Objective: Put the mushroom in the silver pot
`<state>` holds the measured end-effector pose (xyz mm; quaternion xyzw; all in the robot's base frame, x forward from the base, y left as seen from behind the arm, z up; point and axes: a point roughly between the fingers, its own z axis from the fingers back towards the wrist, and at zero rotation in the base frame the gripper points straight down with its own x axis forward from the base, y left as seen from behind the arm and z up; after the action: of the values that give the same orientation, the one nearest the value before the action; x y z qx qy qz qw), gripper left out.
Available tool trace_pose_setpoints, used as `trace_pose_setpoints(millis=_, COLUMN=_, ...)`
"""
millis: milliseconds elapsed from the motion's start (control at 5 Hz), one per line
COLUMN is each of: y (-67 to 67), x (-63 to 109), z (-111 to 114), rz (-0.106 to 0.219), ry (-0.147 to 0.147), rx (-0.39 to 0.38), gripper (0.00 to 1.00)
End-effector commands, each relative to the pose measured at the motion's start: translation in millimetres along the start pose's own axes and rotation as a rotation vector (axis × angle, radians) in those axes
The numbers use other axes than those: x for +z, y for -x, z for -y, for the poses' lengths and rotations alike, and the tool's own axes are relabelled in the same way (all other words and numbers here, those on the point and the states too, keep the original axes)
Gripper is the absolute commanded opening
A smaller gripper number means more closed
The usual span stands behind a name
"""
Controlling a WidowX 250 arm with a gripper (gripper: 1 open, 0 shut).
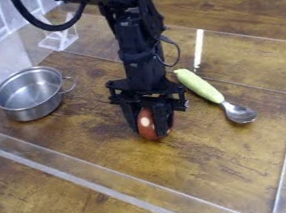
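1. End effector [149, 117] first: black and pointed down, it was low over the tabletop [239, 185], its fingers drawn in close on both sides of the mushroom [146, 125]. They appeared closed on the cap, with only a narrow opening between them, filled by the mushroom.
2. The mushroom was between the fingertips, low at the tabletop and outside the pot [29, 93]. Its reddish-brown cap showed pale spots toward the camera; the fingers hid part of its sides. Whether its underside touched the wood could not be told.
3. The pot stood upright on the tabletop at the left of the view, well apart from the mushroom. It was round, silver and shiny, with small handles at its sides.
4. To the right of the end effector lay the spoon [199, 85], its pale green handle slanting down toward its silver bowl. The bowl was nearest the right side of the view.
5. Above the arm's lower part, a black cable [42, 25] curved out toward the upper left. A pale line [104, 173] ran diagonally across the wooden tabletop, in front of the mushroom and the pot.
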<state>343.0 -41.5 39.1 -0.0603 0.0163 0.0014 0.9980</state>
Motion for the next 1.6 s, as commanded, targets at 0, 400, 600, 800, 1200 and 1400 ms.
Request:
trace_pose_setpoints(millis=0, y=-9.5, x=18.7, z=-5.4, rz=0.048, ry=0.013, rx=0.014, gripper=1.00)
trace_pose_setpoints(millis=400, y=-5.5, x=24.4, z=-3.9, rz=0.040, ry=0.021, rx=0.024, gripper=1.00)
trace_pose_setpoints(millis=600, y=-4.9, x=26.7, z=-3.4, rz=0.038, ry=0.021, rx=0.025, gripper=1.00)
trace_pose_setpoints(millis=800, y=-6.0, x=26.0, z=-4.4, rz=0.040, ry=0.021, rx=0.024, gripper=0.00)
trace_pose_setpoints(millis=1200, y=-7.3, x=80.6, z=-7.2, rz=0.095, ry=-0.042, rx=0.024, gripper=0.00)
trace_pose_setpoints(millis=1400, y=-8.2, x=121.0, z=-23.4, rz=0.150, ry=-0.070, rx=0.059, gripper=0.00)
